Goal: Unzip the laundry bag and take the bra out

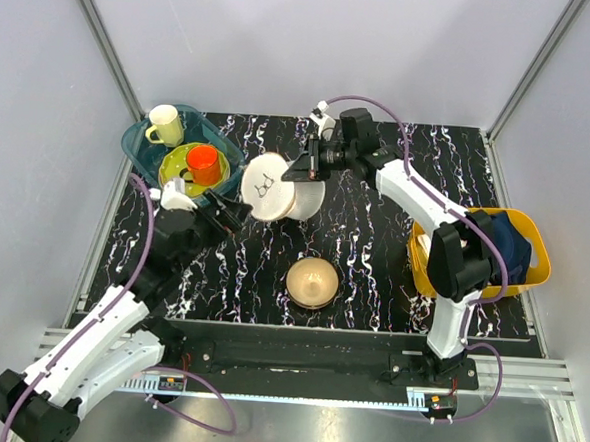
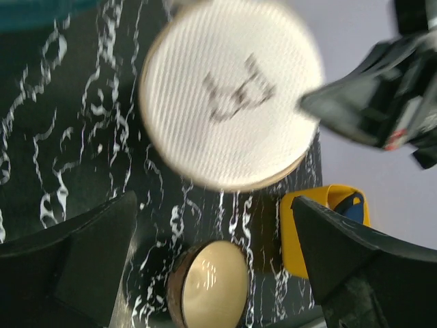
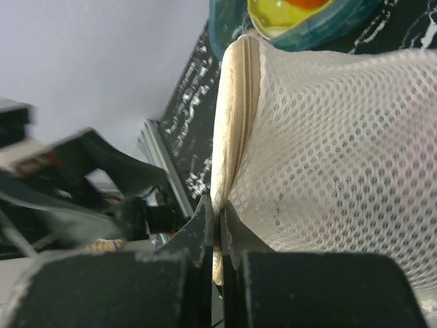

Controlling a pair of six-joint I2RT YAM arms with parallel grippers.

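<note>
The laundry bag (image 1: 306, 200) is held up in the air above the middle of the desk (image 1: 373, 256), toward the rear edge. Its round lid (image 2: 232, 96), with the small bra drawing, faces the left arm. The right jaws are clenched on the bag's cream edge right at the zip (image 3: 249, 102). Whether they pinch the pull tab itself or only the seam fabric cannot be told. The left jaws stand released, just short of the lid and grasping nothing. The zip looks shut, so the step in hand seems to be getting it started. To do that well, the right jaws should draw along the curve of the zip rather than straight outward. The soft mesh (image 3: 328, 137) will otherwise probably bunch or the whole bag move along with the jaws. The left jaws could steady the bag by its rim on the opposite side. The bra is not in view and is presumably inside the bag. A teal bin (image 1: 140, 141) at the rear left corner holds a cream mug (image 1: 165, 125), a yellow-green plate (image 1: 179, 159) and an orange cup (image 1: 204, 163). A yellow bin (image 1: 543, 261) at the right edge holds a dark blue cloth (image 1: 514, 249). A bronze bowl (image 1: 312, 282) near the front edge appears to hold nothing.
</note>
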